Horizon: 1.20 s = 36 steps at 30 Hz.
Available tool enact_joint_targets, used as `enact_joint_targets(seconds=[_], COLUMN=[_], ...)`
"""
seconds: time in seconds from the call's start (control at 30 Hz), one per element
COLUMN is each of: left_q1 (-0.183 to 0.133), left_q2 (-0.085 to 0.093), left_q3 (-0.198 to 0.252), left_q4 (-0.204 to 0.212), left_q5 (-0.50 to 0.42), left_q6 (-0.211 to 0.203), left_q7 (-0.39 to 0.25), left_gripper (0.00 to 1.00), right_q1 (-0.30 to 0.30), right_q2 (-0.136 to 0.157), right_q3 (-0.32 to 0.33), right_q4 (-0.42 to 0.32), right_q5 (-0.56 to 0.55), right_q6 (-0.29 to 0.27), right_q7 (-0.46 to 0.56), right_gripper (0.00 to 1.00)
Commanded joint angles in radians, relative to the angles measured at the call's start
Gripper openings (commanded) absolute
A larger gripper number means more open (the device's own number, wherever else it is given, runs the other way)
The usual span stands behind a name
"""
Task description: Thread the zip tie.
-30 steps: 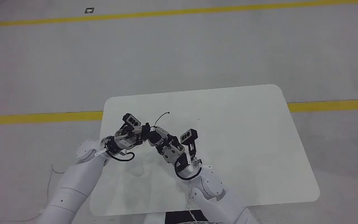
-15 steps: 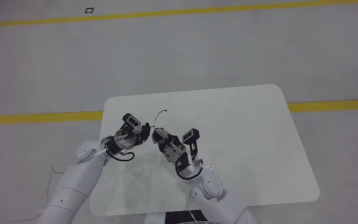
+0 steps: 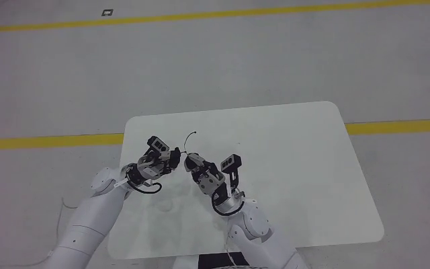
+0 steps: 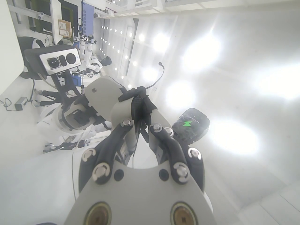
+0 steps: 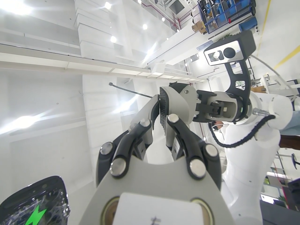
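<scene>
A thin black zip tie (image 3: 187, 140) curves up from the point where both grippers meet, above the left part of the white table (image 3: 302, 168). My left gripper (image 3: 176, 157) is shut on the tie's lower part. In the left wrist view the tie (image 4: 156, 80) rises from that gripper (image 4: 140, 99) to a small head, and a thin strand hangs down between the fingers. My right gripper (image 3: 190, 161) presses in from the other side. In the right wrist view that gripper (image 5: 157, 99) is shut where the tie (image 5: 131, 91) runs in behind a fingertip.
The table has rounded corners, and its far edge (image 3: 228, 109) lies well beyond the arms. Grey floor with yellow lines (image 3: 201, 15) surrounds it. A small dark marker (image 3: 107, 12) lies on the floor far off.
The free end of the zip tie has swung a little to the left. The right gripper has shifted slightly, while the left one has kept still.
</scene>
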Motion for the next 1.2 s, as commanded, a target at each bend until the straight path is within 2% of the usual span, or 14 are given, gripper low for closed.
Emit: enact_joint_targets(seconds=[0.0, 1.17], left_q1=[0.0, 0.0], left_q2=[0.0, 0.0], left_q3=[0.0, 0.0], left_q4=[0.0, 0.0], left_q5=[0.0, 0.0], left_q6=[0.0, 0.0], left_q7=[0.0, 0.0], left_gripper=[0.0, 0.0], right_q1=[-0.002, -0.057], right_q2=[-0.001, -0.019], right_q3=[0.004, 0.109], right_q4=[0.0, -0.028], right_q5=[-0.004, -0.061], right_q6=[0.0, 0.0], right_q7=[0.0, -0.003], right_gripper=[0.0, 0.0])
